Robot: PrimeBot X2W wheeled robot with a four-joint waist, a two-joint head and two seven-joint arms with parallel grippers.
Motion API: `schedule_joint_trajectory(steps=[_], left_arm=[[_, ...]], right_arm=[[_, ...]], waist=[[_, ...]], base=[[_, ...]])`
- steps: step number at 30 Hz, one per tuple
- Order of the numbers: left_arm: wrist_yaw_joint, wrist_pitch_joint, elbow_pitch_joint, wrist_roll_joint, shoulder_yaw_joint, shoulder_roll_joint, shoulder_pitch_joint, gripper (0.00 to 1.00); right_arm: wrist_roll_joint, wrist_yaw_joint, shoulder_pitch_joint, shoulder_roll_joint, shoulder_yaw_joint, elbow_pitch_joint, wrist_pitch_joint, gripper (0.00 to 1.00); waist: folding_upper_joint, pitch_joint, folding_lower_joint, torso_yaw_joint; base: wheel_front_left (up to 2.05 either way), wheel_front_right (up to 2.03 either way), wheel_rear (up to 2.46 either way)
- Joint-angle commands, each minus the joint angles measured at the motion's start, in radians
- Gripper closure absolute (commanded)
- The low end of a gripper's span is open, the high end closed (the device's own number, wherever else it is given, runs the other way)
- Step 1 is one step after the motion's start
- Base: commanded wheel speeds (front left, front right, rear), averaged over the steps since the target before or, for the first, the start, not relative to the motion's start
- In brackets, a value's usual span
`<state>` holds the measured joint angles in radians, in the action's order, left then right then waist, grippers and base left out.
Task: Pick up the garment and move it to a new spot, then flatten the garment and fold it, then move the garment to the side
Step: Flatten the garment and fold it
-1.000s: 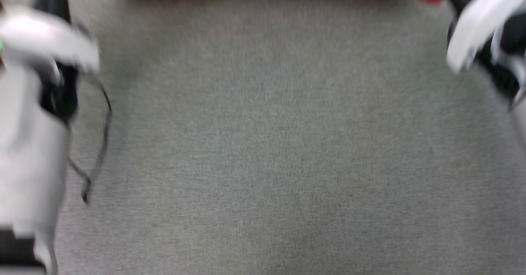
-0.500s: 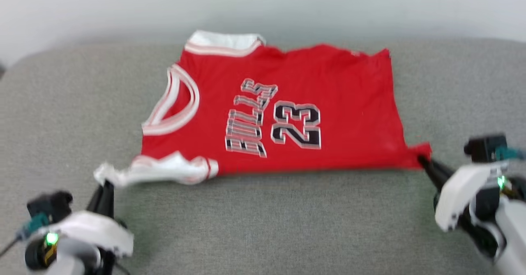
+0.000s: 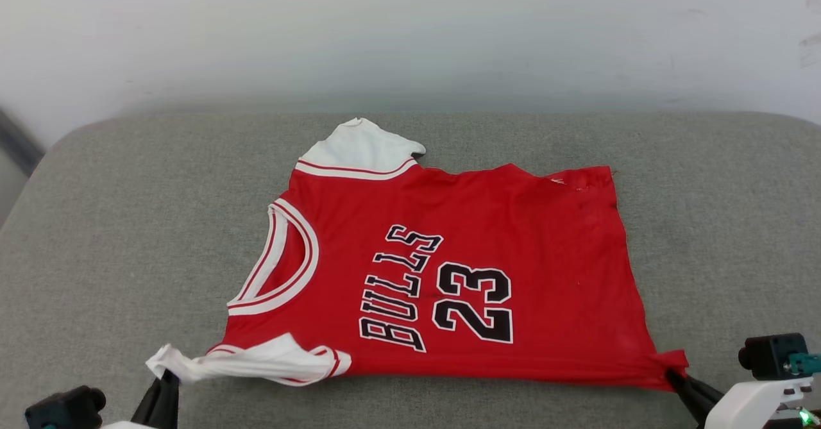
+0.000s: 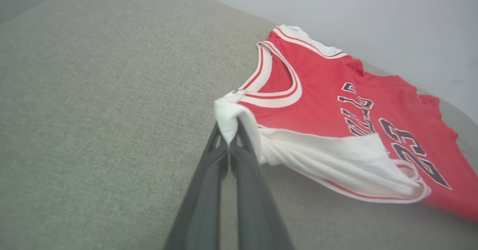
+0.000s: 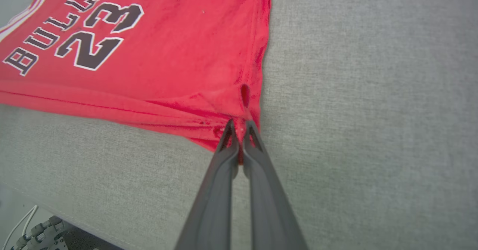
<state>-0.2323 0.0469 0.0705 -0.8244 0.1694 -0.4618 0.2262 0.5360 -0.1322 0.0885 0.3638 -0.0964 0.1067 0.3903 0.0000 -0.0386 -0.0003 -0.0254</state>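
Grey cushion (image 3: 128,224) by wall (image 3: 410,31), left end effector (image 4: 229,138) and right end effector (image 5: 241,128) pinching garment (image 3: 545,256)

The left pincer (image 4: 228,137) has two long, slim fingers (image 4: 207,194) of matt charcoal grey, broadening toward 6 o'clock, each with a narrow triangular slot near the tip. The right pincer (image 5: 241,132) matches. At 5 o'clock in the head view: a smooth white shell (image 3: 747,406), a black boxy camera block (image 3: 768,354) (teal plug (image 3: 803,363) at its 3 o'clock) and a small green light (image 3: 800,416).
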Motion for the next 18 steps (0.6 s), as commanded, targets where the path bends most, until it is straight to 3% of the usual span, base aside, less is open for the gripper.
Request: schedule_joint_trajectory(steps=[1, 7, 18], left_arm=[[-0.01, -0.001, 0.02, 0.004, -0.009, -0.009, -0.018, 1.0], [0.018, -0.024, 0.019, 0.024, 0.033, 0.003, -0.17, 1.0], [0.109, -0.039, -0.189, 0.01, 0.064, 0.023, -0.429, 1.0]], right_arm=[[-0.02, 0.003, 0.014, -0.011, 0.032, -0.032, 0.024, 1.0], [-0.077, 0.003, -0.053, -0.073, 0.083, -0.114, 0.133, 1.0], [-0.089, 0.002, -0.256, -0.065, 0.041, -0.02, 0.182, 1.0]], waist=[[0.0, -0.009, 0.0003, -0.004], [0.0, -0.054, 0.0003, -0.011], [0.0, -0.168, 0.0003, -0.004]], base=[[0.0, 0.0, 0.0], [0.0, 0.0, 0.0], [0.0, 0.0, 0.0]])
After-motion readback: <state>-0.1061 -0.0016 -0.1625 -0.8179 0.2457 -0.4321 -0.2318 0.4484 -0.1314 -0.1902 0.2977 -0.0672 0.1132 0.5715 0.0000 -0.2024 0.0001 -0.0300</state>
